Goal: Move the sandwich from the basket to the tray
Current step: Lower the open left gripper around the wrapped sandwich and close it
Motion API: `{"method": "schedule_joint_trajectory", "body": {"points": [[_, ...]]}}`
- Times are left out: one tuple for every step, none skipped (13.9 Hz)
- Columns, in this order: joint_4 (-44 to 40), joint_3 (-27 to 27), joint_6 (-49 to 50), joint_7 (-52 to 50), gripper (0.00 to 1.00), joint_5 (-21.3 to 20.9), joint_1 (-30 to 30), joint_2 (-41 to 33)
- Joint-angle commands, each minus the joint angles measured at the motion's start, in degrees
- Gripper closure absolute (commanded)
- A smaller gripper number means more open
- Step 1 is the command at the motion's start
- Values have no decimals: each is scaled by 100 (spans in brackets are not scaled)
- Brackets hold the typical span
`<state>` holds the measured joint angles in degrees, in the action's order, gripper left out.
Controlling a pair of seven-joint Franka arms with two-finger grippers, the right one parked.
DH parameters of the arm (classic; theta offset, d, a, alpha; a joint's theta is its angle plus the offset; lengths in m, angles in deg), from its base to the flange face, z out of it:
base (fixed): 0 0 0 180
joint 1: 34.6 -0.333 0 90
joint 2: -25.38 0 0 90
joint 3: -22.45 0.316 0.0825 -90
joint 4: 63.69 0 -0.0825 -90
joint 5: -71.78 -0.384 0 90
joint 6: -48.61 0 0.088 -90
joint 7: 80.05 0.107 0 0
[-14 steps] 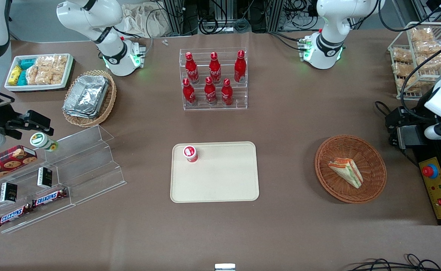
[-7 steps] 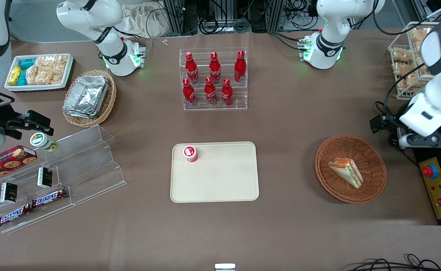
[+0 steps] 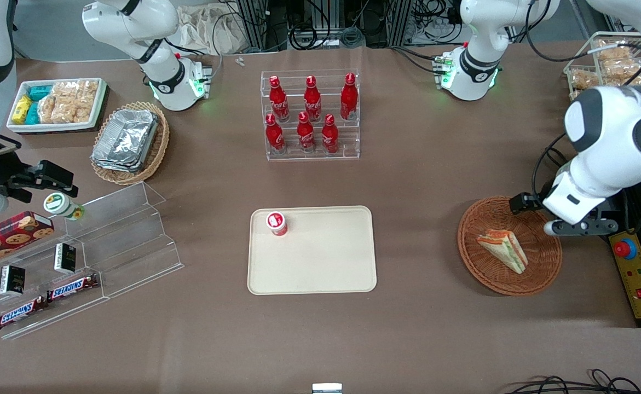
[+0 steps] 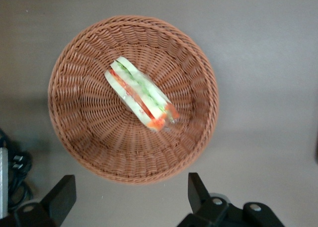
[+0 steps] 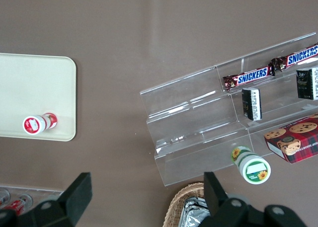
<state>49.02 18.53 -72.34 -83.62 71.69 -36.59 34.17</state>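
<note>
Sandwich (image 4: 140, 94) lies in basket (image 4: 89, 152), below the open tool (image 4: 128, 199).

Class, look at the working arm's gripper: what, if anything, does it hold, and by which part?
Nothing. The gripper hangs open above the basket, with the sandwich lying untouched inside.

The gripper (image 4: 129, 181) hangs over the basket (image 3: 509, 285), at the part of its rim farther from the front camera. The wrist view's edge cuts off all but its two wide-spread fingers (image 4: 60, 196). In the front view the white arm covers that stretch of rim and part of the wire rack (image 3: 607, 54). The picture's edge crops the rack and the cookie box (image 3: 3, 235). Print on the small black packs (image 3: 64, 258) is too small to read.
</note>
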Motion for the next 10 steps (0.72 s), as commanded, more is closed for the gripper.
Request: {"method": "schedule_joint_trajectory", "body": {"points": [[59,5,-454,-204,0,87,-65,341],[59,5,-560,-502,0,105,-65,421],[59,5,-657,-757,0,123,-65,491],[50,5,-701,-986,0,123,-65,622],[50,5,-797,-1240,0,123,-65,693],[59,5,-885,-1600,0,123,-65,790],[33,5,-956,-2030,0,132,-65,878],[32,-4,-1096,-2469,0,132,-65,922],[24,-21,-1236,-2908,1,140,-74,983],[15,-30,-1334,-3226,1,175,-74,1036]]}}
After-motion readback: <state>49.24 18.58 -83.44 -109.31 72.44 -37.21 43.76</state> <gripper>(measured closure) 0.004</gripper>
